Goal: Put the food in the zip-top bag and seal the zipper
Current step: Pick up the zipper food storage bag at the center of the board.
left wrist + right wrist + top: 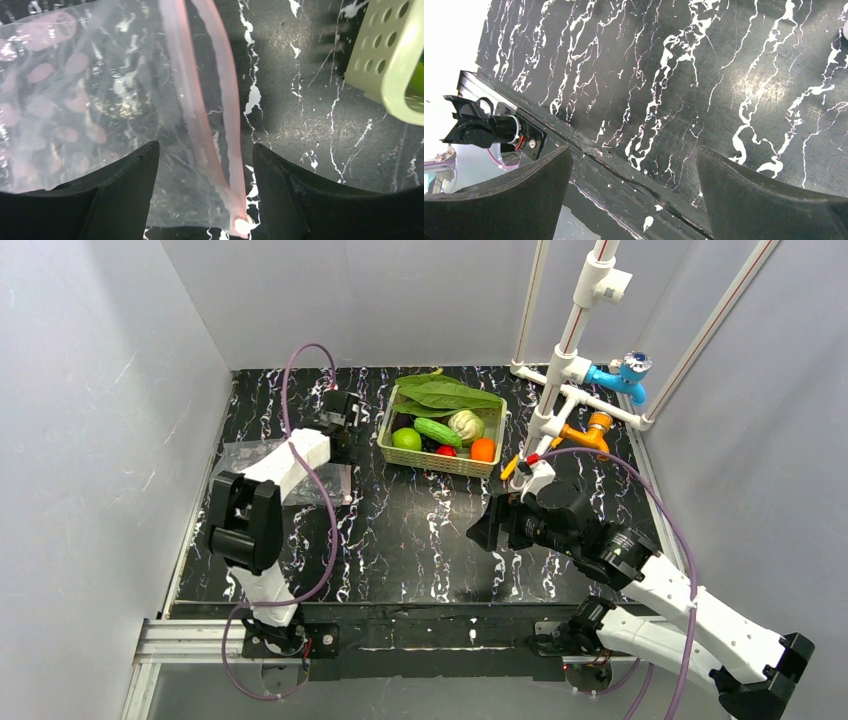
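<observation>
Grey walls close in a black, white-veined desk. From the overhead camera the food sits in a cream basket at the back: big green leaves on top, with a cucumber, green apple, pale cabbage, orange and small red piece below them. None of it is in the zip-top bag, which lies flat at the left, just apart from the basket and largely covered by the left arm. Its zipper cannot be made out from up there.

The left wrist camera fills that in. The bag is clear and crinkled, with pale pink blotches across the film. The zipper shows as two pink strips that stand parted along most of their length and meet at the near corner. The left pincer is spread, one finger over the film and one over bare desk, with the strip between them. Whether either finger touches the plastic is not clear. A corner of the basket is cut off at the right edge.

The right pincer is spread wide and empty above the desk's near edge, well apart from bag and basket
</observation>
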